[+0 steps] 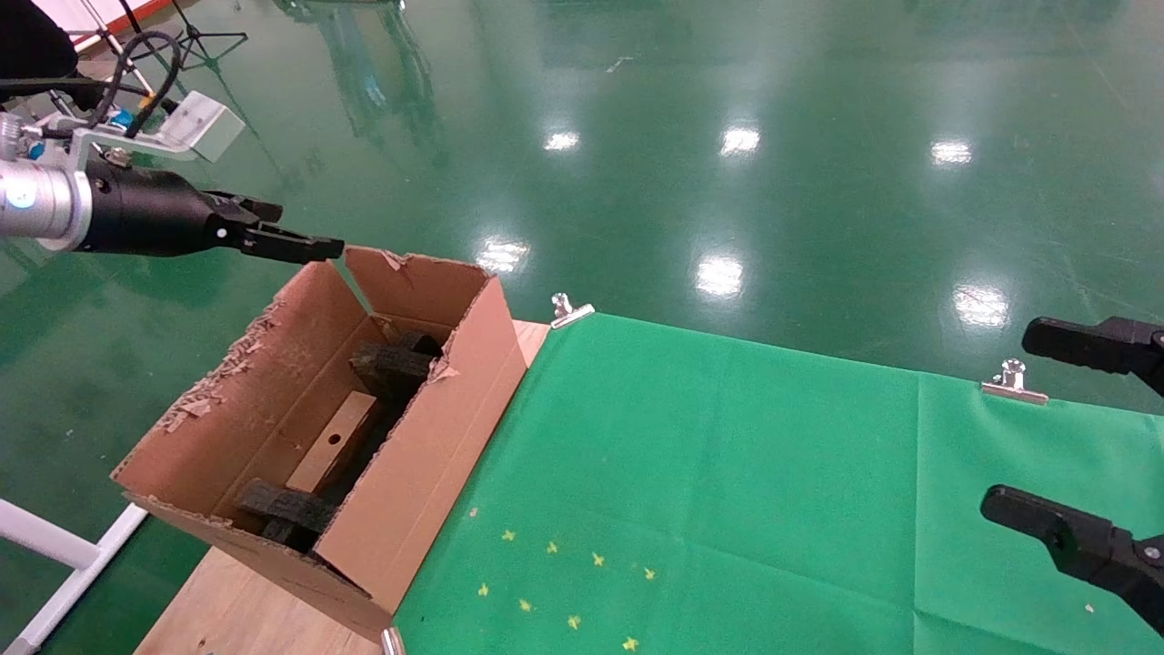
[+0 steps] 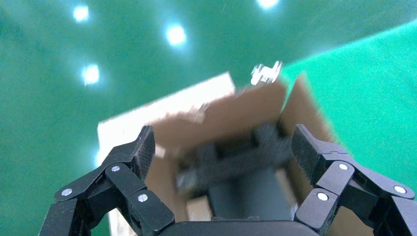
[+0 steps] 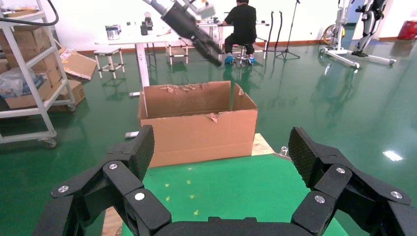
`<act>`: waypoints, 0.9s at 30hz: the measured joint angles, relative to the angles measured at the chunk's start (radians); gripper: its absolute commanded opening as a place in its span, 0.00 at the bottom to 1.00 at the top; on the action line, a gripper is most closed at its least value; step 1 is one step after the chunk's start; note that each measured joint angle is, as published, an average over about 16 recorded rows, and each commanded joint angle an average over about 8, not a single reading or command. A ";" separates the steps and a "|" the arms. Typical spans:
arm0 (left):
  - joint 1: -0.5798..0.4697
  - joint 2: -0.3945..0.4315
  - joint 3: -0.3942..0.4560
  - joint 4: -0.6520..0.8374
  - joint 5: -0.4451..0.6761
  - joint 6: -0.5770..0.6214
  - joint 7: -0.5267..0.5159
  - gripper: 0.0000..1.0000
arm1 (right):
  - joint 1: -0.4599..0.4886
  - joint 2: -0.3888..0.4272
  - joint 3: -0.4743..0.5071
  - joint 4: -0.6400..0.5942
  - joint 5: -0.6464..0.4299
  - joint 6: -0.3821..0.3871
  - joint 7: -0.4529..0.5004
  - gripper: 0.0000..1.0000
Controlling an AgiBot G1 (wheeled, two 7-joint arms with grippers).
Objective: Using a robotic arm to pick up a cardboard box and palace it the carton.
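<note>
Apparently empty left hand (image 1: 300, 238) above carton (image 1: 382, 509).

Head view looks down; both wrist views share the carton (image 1: 364, 437).

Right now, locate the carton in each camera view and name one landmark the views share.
Head view: the carton stands at the table's left end, flaps up, black foam inside.
Left wrist view: carton seen from above, between the left gripper fingers, which are spread.
Right wrist view: carton beyond the green cloth, past the right gripper.
Shared landmark: the green cloth.
</note>
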 measured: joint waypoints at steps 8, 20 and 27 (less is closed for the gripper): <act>0.107 -0.007 -0.065 -0.120 -0.102 0.033 0.021 1.00 | 0.000 0.000 0.000 0.000 0.000 0.000 0.000 1.00; 0.279 -0.018 -0.169 -0.313 -0.265 0.084 0.054 1.00 | 0.000 0.000 0.000 0.000 0.000 0.000 0.000 1.00; 0.379 -0.025 -0.230 -0.426 -0.361 0.114 0.074 1.00 | 0.000 0.000 0.000 0.000 0.000 0.000 0.000 1.00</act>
